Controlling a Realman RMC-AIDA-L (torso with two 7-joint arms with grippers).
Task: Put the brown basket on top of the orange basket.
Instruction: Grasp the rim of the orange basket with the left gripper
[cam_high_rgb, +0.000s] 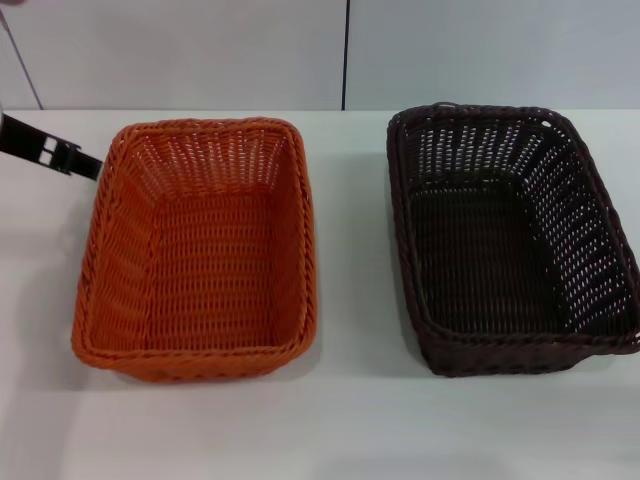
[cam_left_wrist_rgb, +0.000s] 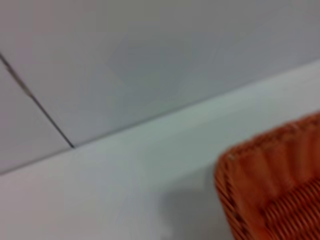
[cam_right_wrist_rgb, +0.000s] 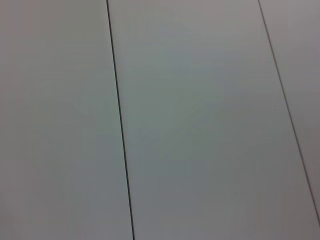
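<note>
Two baskets sit side by side on my white table (cam_high_rgb: 350, 420), apart with a strip of bare tabletop between them, and a pale panelled wall (cam_high_rgb: 200, 50) runs along the far edge. On the right I have the brown basket (cam_high_rgb: 505, 240), upright and open side up, its near right corner close to the edge of my head view. On the left is the orange basket (cam_high_rgb: 200, 255), also upright and open, about the same size. Neither one holds anything that I can see, and nothing lies over either of them.

At the far left, a black part of the left gripper (cam_high_rgb: 50, 150) reaches in just beside the orange basket's far-left corner; I think it stops short of the rim, but contact is hard to judge. Whether its jaws are apart or together, I cannot tell. My left wrist camera catches one corner of the orange basket against table and wall. My right wrist camera shows only wall panels with dark seams.
</note>
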